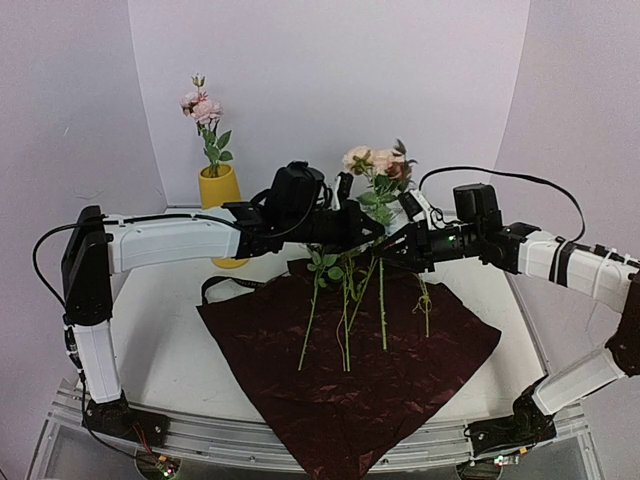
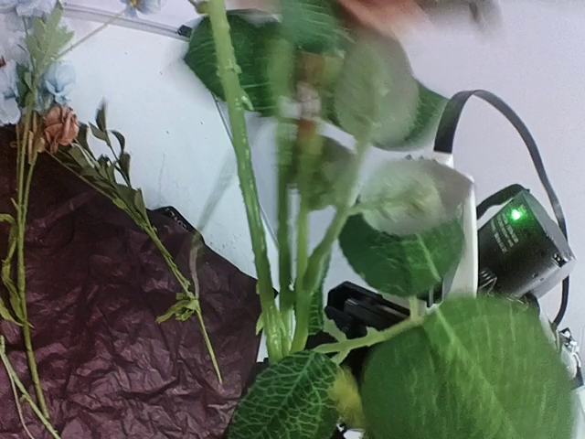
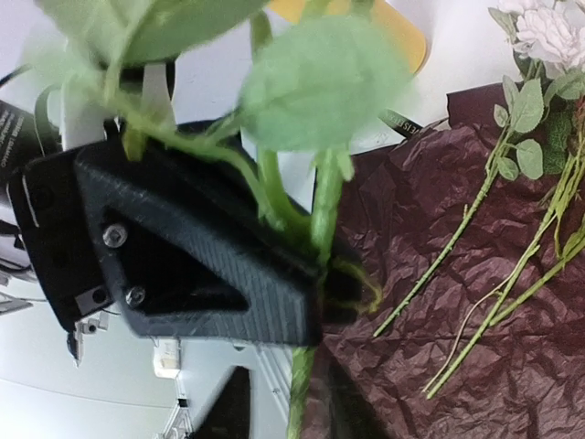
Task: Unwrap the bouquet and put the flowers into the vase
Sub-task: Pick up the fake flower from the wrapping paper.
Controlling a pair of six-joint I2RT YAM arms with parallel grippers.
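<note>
At the upper left of the overhead view a yellow vase (image 1: pixel 218 188) stands upright near the back wall with one pink flower (image 1: pixel 203 105) in it. From the left the left gripper (image 1: pixel 360 232) reaches to the middle of the frame, above the table. The right wrist view shows it clamped tight on a leafy flower stem (image 3: pixel 324 206), whose pale blooms rise above both arms. Just to its right the right gripper (image 1: pixel 400 243) meets it at the same stem. Its jaws are parted, with the stem between them in the right wrist view. Across the centre and lower frame the dark red paper (image 1: pixel 350 400) lies spread flat, with several loose flowers (image 1: pixel 382 310) on it and a black ribbon (image 1: pixel 222 285) at its left edge.

The bouquet looks unwrapped, and this seems to be a hand-over of one stem towards the vase side. Next, the right gripper would need to let go fully. The left arm would then carry the stem left and lower its end into the narrow mouth.
</note>
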